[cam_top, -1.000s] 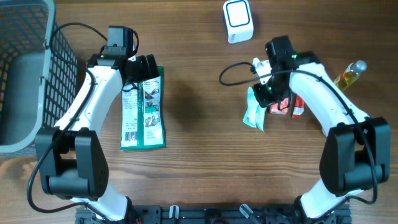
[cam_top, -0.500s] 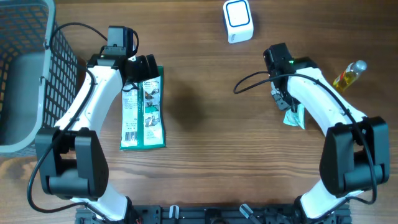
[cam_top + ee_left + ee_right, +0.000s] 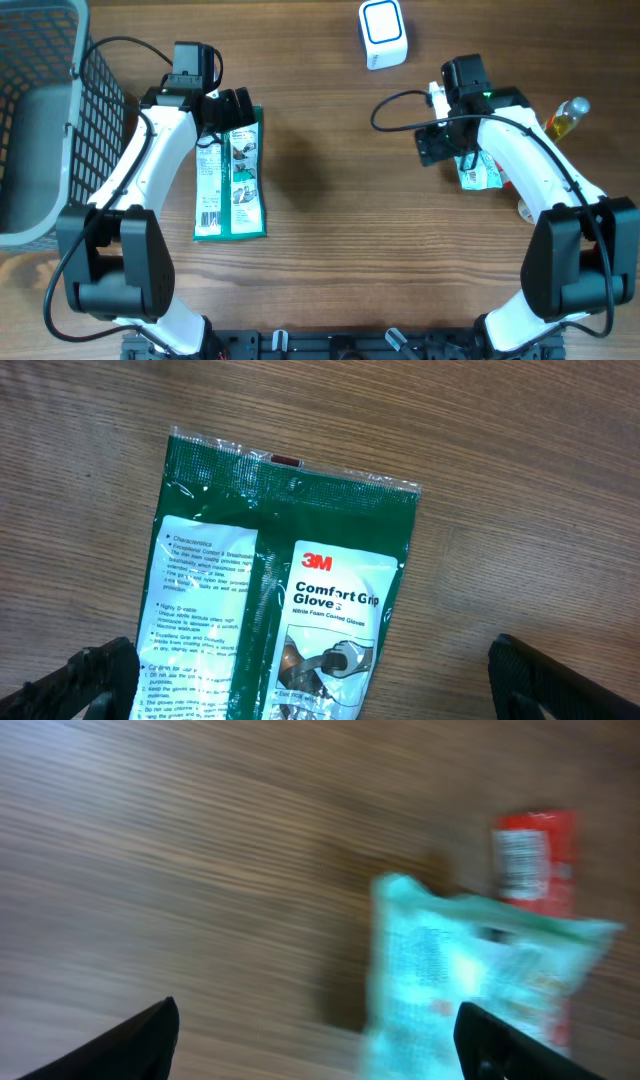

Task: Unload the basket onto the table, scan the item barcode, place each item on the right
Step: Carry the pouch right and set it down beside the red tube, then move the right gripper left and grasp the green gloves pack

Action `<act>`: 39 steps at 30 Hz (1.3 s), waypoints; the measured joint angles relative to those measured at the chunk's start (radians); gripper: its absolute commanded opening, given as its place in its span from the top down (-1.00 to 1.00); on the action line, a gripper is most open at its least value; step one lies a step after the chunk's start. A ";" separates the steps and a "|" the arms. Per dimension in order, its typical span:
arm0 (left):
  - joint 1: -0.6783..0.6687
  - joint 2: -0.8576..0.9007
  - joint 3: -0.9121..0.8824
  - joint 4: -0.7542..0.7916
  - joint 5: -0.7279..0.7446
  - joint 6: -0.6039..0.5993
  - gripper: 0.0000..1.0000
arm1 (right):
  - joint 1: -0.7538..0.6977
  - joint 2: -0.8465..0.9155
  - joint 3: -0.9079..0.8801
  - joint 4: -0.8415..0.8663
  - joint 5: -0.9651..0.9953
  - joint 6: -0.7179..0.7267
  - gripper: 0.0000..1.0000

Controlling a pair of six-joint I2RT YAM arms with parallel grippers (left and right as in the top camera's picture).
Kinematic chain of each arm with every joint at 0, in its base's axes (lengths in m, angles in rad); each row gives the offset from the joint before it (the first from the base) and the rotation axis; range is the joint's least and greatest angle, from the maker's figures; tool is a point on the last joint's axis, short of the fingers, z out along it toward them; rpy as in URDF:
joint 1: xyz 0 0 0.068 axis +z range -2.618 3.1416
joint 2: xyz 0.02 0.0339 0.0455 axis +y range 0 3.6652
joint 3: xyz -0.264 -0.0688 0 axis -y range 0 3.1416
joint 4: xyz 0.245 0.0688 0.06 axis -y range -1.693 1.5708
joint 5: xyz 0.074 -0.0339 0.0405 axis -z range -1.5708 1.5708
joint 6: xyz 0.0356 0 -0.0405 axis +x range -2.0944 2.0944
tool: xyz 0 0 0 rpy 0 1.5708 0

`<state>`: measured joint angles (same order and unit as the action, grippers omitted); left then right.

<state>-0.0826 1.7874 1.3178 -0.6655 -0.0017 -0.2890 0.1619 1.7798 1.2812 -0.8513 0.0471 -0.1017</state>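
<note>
A green 3M glove packet [image 3: 232,175] lies flat on the wooden table, its white label side up [image 3: 280,580]. My left gripper [image 3: 228,108] hovers over its top end, open, with its fingertips [image 3: 90,680] wide on either side of the packet. A teal packet [image 3: 478,172] lies on the table at the right, partly over a red packet [image 3: 503,181]. My right gripper [image 3: 438,147] stands open just left of it. The right wrist view is blurred and shows the teal packet [image 3: 470,970] by the right finger [image 3: 510,1045], with the red packet [image 3: 535,860] beyond. The white scanner [image 3: 383,33] sits at the back.
A grey wire basket [image 3: 40,120] stands at the far left edge. A small bottle of yellow liquid [image 3: 562,118] lies at the far right, behind the right arm. Bare wood spans the middle between the two arms.
My right gripper has opened and let go of the teal packet, which now lies beside the red packet. The right arm swung right, then back a little. The left arm has not moved.
</note>
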 measured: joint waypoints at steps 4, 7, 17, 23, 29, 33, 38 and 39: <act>0.000 0.000 0.000 0.000 0.000 0.000 -1.00 | 0.001 0.000 0.000 0.009 -0.154 0.152 -0.90; 0.000 0.000 0.000 0.000 0.000 0.000 -1.00 | 0.001 0.000 0.000 0.032 -0.328 0.206 -0.99; 0.000 0.000 0.000 0.000 0.000 0.000 -1.00 | 0.173 -0.002 -0.233 0.407 -0.589 0.516 -0.83; 0.000 0.000 0.000 0.038 0.000 0.000 -1.00 | 0.344 -0.002 -0.323 0.558 -0.403 0.608 -0.83; 0.004 0.000 0.002 -0.101 -0.095 0.135 0.34 | 0.348 -0.002 -0.323 0.561 -0.312 0.637 -0.83; 0.050 0.036 0.002 -0.143 -0.160 0.162 0.36 | 0.348 -0.002 -0.323 0.561 -0.280 0.640 -0.84; 0.076 0.152 -0.051 -0.128 -0.163 0.169 0.33 | 0.348 -0.002 -0.323 0.560 -0.274 0.640 -0.84; 0.076 0.172 -0.053 -0.126 -0.139 0.172 0.35 | 0.348 -0.002 -0.323 0.561 -0.274 0.640 -0.84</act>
<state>-0.0071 1.9591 1.2652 -0.7918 -0.1410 -0.1169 0.5098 1.7779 0.9577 -0.2905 -0.2264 0.5385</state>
